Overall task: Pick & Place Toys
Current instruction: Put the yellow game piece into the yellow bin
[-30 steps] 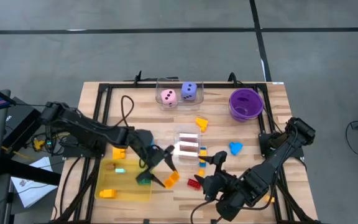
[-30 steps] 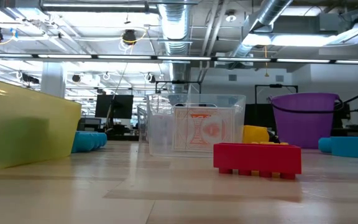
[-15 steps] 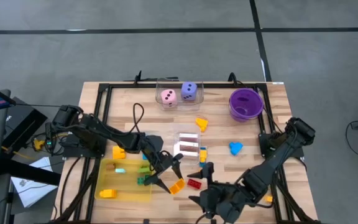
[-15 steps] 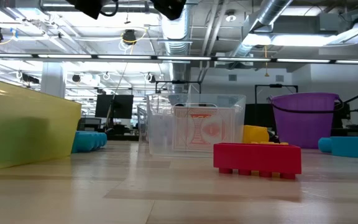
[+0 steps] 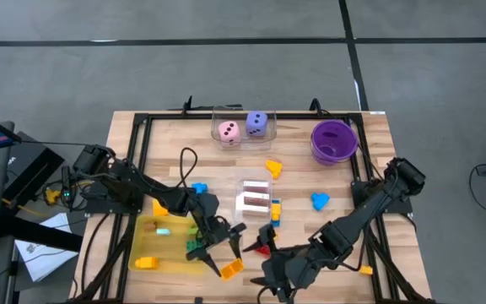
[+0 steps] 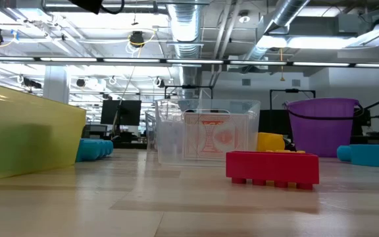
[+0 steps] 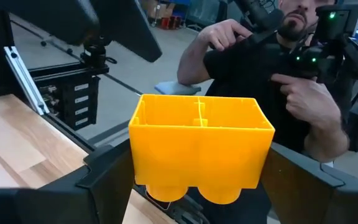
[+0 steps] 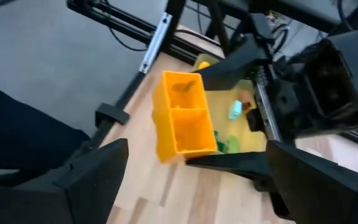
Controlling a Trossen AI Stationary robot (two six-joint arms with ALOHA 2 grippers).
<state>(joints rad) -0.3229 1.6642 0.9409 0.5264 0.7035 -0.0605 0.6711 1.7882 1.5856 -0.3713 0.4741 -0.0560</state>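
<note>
Between left gripper (image 5: 224, 251) fingers, clamped: orange hollow plastic brick (image 7: 201, 149), open-topped; at three o'clock, right gripper (image 5: 270, 253) spread, empty.

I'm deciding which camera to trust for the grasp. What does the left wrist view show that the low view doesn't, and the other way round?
Of the two, only the left wrist view shows the left gripper clamped on the orange brick, lifted with its hollow underside up, and a person beyond the table.

Of the two, only the low view shows the red brick, the clear box holding a card, the purple bowl and the yellow tray.

Both share just the wooden table; the low view misses the grasp.
</note>
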